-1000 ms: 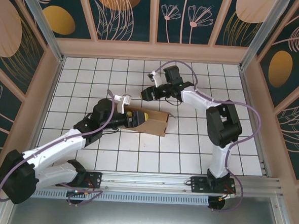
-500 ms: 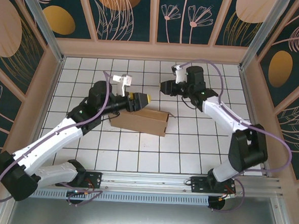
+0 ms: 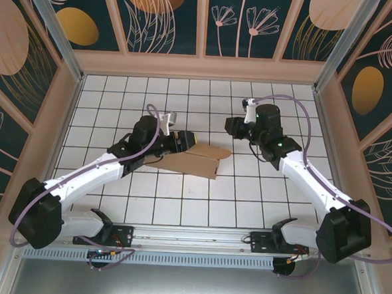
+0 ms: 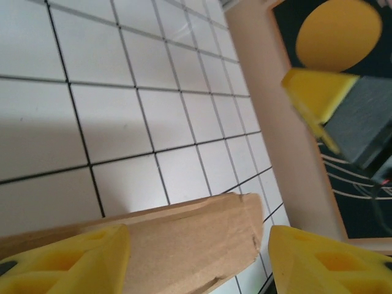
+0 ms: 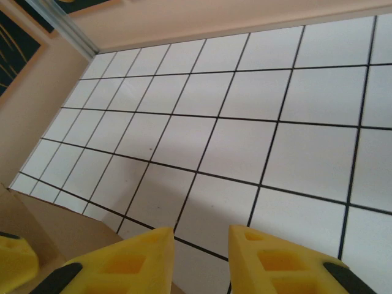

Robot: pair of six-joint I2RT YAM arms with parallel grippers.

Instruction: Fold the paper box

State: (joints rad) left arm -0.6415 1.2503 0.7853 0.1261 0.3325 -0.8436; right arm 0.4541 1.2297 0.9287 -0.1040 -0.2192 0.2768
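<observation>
My right fingers (image 3: 232, 126) have swung clear of the plain brown corrugated cardboard box (image 3: 194, 161) lying mid-table (image 3: 199, 207); they are nearly together and empty. My left fingers (image 3: 185, 144) have shifted sideways, spread wide, astride its top flap, so pressing that flap shut looks like my job.

Can't see the left end of the paper box (image 3: 195, 161) from above, tucked under the left gripper (image 3: 183, 143). On the left wrist camera, clipped by the bottom edge along with both yellow fingers (image 4: 73, 260); no telling whether pressed against the cardboard. Up right, a blurred fingertip (image 4: 315, 90) of the right gripper (image 3: 230, 126), with the grey body running off the frame.
</observation>
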